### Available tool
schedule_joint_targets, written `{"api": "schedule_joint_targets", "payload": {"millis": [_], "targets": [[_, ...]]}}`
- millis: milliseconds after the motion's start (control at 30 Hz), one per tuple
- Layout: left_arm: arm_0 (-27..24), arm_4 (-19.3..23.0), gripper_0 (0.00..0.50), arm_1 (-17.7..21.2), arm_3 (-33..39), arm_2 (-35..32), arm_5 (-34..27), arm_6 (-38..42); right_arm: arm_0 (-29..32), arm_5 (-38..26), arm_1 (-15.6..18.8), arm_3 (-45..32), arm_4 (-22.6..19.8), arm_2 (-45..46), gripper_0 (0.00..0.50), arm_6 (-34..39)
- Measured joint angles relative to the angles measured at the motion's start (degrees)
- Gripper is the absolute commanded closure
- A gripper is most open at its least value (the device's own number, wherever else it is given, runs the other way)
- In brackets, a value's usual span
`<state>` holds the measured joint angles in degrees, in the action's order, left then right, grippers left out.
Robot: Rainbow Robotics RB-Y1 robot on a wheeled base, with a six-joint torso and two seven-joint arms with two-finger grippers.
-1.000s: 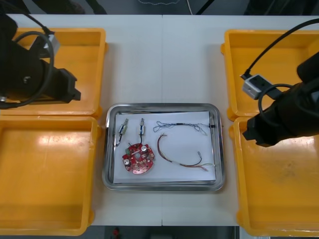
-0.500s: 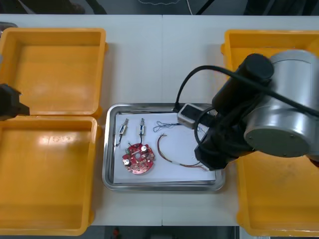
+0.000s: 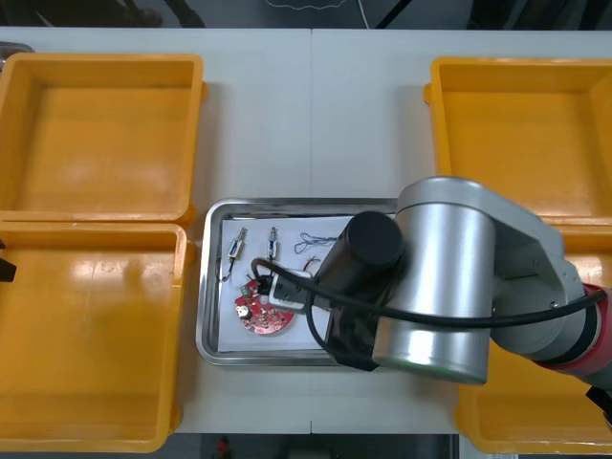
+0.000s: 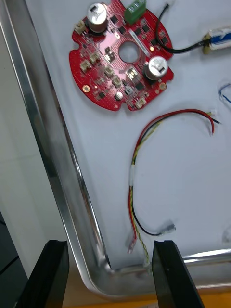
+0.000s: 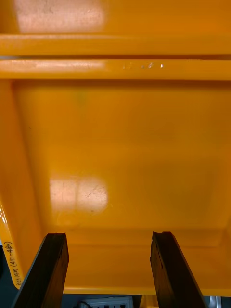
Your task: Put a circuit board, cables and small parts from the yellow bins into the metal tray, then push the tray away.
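Front view: four yellow bins, two at each side edge of the tabletop; one metal tray between. By its left edge, one red circuit board and two small metal parts lying far-to-near. Right wrist view: right gripper, fingers spread, over a tray corner, one red and yellow cable there. Left wrist view: left gripper, fingers spread, over one of the yellow bins.

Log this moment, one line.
right gripper: open, over metal tray | left gripper: open, over yellow bin | circuit board, cables in tray
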<state>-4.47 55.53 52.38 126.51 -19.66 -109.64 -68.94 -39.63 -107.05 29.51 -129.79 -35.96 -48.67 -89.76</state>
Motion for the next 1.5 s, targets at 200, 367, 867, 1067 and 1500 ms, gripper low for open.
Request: {"api": "schedule_joint_targets", "payload": {"millis": [200, 367, 867, 1067, 1500], "targets": [[0.4, 0.2, 0.000, 0.0, 0.1, -0.3, 0.0, 0.0, -0.3, 5.5, -0.3, 2.4, 1.5, -6.7, 0.000, -2.1], [0.4, 0.4, 0.000, 0.0, 0.2, -0.3, 0.0, 0.0, -0.3, 7.9, -1.5, 6.2, 2.7, -10.2, 0.000, -2.1], [0.4, 1.2, 0.000, 0.0, 0.2, -0.3, 0.3, 0.0, -0.3, 13.1, -4.5, 14.5, 6.4, -15.6, 0.000, -2.1], [0.4, 1.2, 0.000, 0.0, 0.3, -0.3, 1.3, 0.0, -0.4, 14.1, -4.6, 15.8, 7.8, -17.2, 0.000, -2.1], [0.4, 1.2, 0.000, 0.0, 0.3, -0.3, 1.7, 0.0, -0.4, 14.1, -4.6, 15.8, 9.0, -17.7, 0.428, -2.1]]}}
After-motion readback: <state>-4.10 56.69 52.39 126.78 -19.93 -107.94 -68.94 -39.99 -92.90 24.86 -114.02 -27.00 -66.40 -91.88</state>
